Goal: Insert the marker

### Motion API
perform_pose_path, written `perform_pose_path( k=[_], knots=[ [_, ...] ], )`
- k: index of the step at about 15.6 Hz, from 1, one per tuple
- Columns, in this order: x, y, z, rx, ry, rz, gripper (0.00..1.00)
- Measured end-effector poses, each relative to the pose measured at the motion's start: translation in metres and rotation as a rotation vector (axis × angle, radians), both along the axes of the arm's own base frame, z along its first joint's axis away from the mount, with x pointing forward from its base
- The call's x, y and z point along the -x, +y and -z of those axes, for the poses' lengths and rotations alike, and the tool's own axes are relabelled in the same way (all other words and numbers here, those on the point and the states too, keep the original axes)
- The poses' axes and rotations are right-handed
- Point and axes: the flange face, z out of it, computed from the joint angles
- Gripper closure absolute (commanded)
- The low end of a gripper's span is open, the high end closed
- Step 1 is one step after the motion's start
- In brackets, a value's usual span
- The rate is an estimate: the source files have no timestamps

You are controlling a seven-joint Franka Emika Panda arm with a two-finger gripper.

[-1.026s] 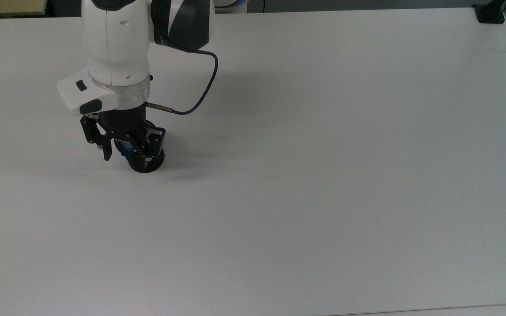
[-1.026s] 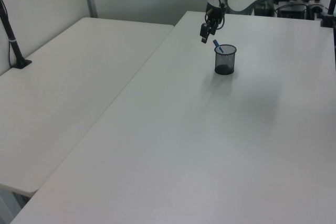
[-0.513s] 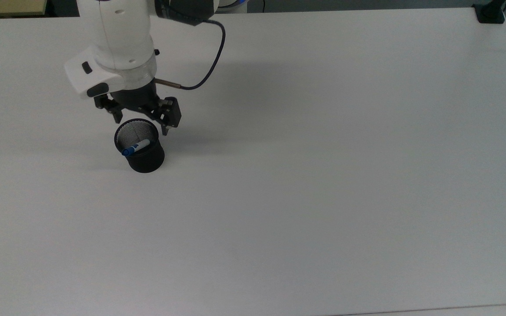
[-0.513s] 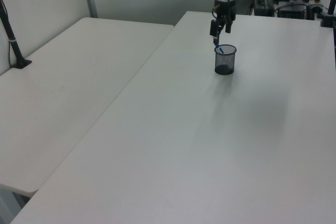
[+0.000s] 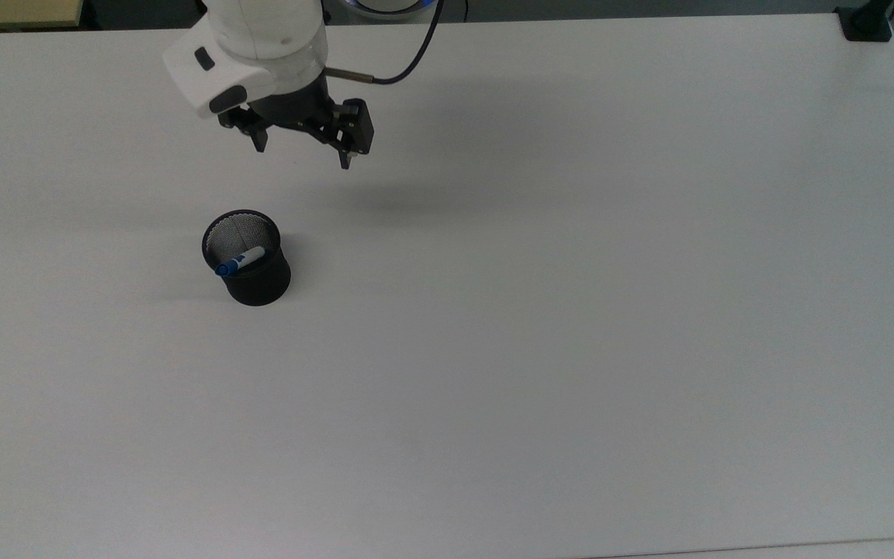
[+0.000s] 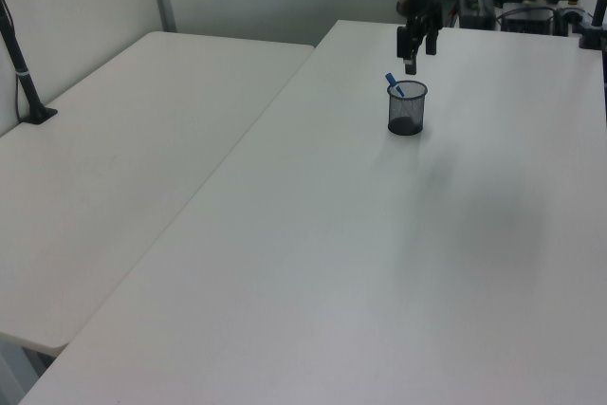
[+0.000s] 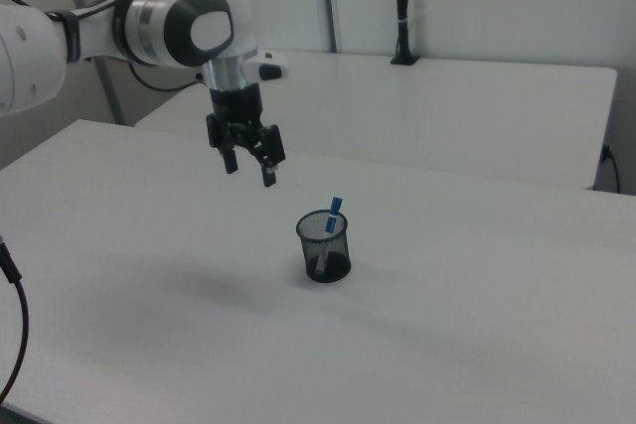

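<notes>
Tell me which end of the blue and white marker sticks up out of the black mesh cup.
The blue cap end of the white-barrelled marker pokes above the black mesh cup's rim, leaning on it; the other end sits down inside the cup.

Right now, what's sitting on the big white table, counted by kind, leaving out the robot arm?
Markers: 1, the marker, leaning inside the cup with its blue cap above the rim
Mesh cups: 1, the black mesh cup
Total: 2
</notes>
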Motion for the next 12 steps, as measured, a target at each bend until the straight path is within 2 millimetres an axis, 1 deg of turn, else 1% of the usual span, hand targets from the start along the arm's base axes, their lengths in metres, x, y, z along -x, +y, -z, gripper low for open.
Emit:
perform_pose_path(
  k=[7, 9, 12],
  knots=[
    [0.028, -0.001, -0.048, -0.009, 0.000, 0.009, 0.00],
    [0.031, -0.002, -0.054, -0.009, -0.006, 0.011, 0.00],
    [0.032, -0.004, -0.054, -0.009, -0.005, 0.016, 0.00]
  ],
)
